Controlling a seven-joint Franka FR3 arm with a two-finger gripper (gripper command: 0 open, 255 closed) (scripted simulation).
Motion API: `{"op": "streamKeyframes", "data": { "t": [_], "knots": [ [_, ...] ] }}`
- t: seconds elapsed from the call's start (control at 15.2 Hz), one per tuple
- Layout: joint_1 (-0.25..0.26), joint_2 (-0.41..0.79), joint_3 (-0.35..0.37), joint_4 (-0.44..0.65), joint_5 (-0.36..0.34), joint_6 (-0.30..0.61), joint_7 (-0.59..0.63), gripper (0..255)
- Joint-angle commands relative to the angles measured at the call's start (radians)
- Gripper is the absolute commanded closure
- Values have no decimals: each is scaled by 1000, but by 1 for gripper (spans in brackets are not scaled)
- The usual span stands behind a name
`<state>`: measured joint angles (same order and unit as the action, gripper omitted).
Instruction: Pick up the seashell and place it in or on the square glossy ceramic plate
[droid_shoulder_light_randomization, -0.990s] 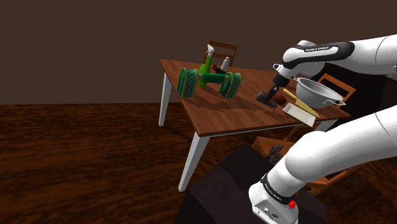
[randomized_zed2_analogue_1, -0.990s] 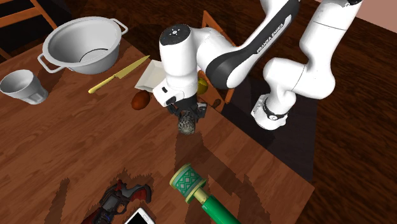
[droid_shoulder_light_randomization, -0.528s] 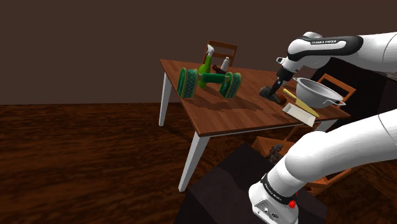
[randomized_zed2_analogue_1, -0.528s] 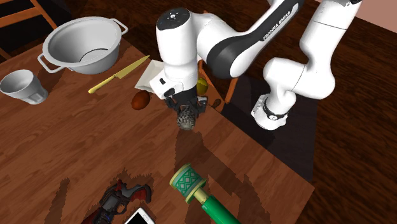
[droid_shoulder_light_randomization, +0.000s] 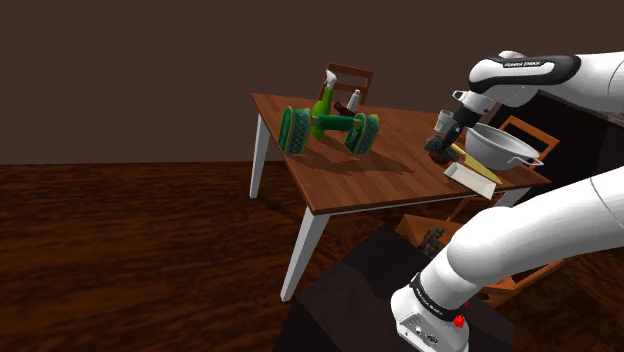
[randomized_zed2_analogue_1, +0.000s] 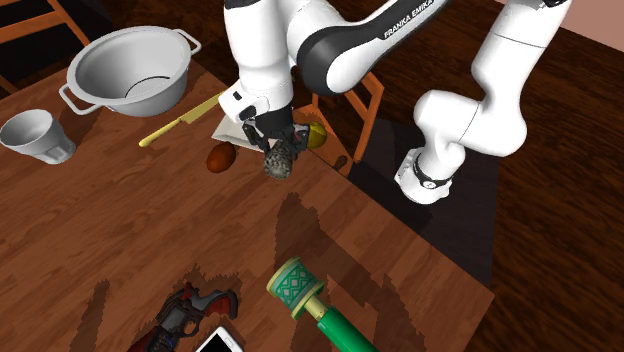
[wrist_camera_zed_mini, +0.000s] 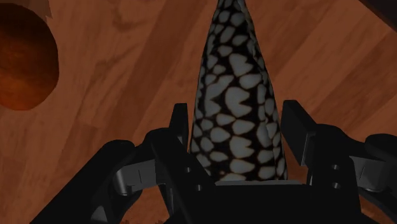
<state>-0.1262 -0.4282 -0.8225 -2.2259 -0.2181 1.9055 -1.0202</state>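
**Transport of the grasped object.** The fingers clasp the spotted black-and-white seashell from both sides. It appears lifted clear of the wooden worktop, at upper centre of the second exterior view. The white square plate lies close by, beside a yellow knife. Advisable: centre the shell over the plate, lower it, then release. The floor is dark wood and the wall plain brown.
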Motion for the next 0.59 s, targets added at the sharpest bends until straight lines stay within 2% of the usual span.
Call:
{"op": "streamKeyframes", "data": {
  "t": [0.0,0.26,0.53],
  "knots": [
    [-3,19,-46,31,0,-8,-56,255],
    [8,84,-158,111,24,-22,-179,255],
    [47,189,-305,208,92,-35,-327,255]
  ]
}}
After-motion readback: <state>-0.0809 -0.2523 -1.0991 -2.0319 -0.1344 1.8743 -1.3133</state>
